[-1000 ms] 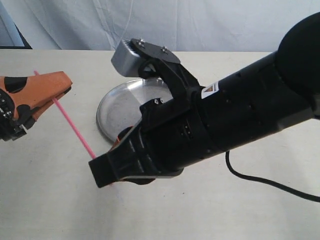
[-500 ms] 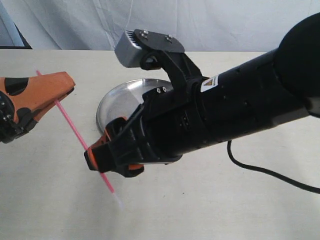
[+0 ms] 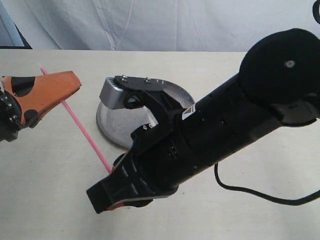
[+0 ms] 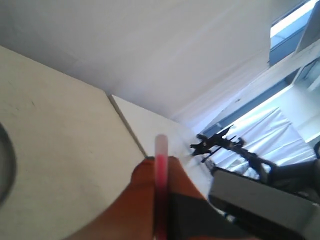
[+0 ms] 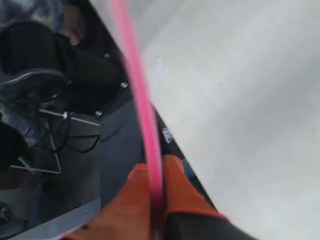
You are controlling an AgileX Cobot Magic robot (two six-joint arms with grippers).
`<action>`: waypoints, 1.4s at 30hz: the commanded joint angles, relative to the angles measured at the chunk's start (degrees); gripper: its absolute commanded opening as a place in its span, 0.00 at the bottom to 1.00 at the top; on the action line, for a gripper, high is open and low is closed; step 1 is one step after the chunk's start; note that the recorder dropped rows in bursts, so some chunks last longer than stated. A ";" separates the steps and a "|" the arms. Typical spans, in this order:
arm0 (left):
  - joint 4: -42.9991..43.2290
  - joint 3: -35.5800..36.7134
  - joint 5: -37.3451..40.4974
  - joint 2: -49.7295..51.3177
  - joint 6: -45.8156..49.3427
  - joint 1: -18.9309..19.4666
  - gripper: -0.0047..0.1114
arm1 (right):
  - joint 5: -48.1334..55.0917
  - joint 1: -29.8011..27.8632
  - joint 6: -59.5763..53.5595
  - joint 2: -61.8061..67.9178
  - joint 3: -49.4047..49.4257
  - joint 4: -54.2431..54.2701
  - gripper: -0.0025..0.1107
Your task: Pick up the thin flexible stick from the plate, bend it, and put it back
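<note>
- Left gripper (image 3: 67,92): the orange fingers (image 4: 145,200) are pinched narrow on the thin flexible stick (image 3: 85,132), gripping close to one pale end. In the left wrist view a short stub of stick (image 4: 161,165) pokes out past the fingertips.
- Right gripper (image 3: 114,172): the wrist view shows its orange fingers (image 5: 175,192) closed around the pink strand (image 5: 142,100). From the exterior view the arm body hides most of the fingers, and the stick disappears into them.
- The stick spans the gap between the two grippers, running down on a slant from left to right. In the exterior view it reads straight, with no kink visible.
- It is lifted clear of the plate (image 3: 112,122), just off the plate's left edge and over the bare table (image 3: 45,200).
- The plate is partly hidden behind the right arm. The visible part holds nothing.
- Progress, my judgement: the pick-up is done and a two-handed hold is set. The bend is not yet made.
- Left to do: bring the ends together to bend it, then lay it back on the plate and release.
</note>
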 commanded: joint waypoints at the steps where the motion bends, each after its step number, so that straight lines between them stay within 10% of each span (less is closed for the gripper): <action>1: 6.77 -0.81 5.32 0.76 7.64 -0.30 0.04 | -1.61 -0.12 -1.88 -4.82 -0.22 1.87 0.01; 11: -1.11 -3.15 -10.48 0.90 2.13 -1.73 0.04 | -6.83 -0.12 19.23 -10.01 -0.22 -25.51 0.01; 25: 8.71 -18.39 13.34 12.06 7.05 -23.15 0.04 | -4.00 -0.12 19.84 -23.39 -0.22 -23.26 0.01; 33: 8.40 -18.61 10.19 14.84 8.66 -31.09 0.04 | 2.67 -0.12 45.40 -28.43 -0.08 -51.74 0.01; 42: 0.88 -24.27 8.76 14.84 14.55 -31.68 0.04 | 0.43 -0.12 21.84 -21.45 4.55 -22.78 0.01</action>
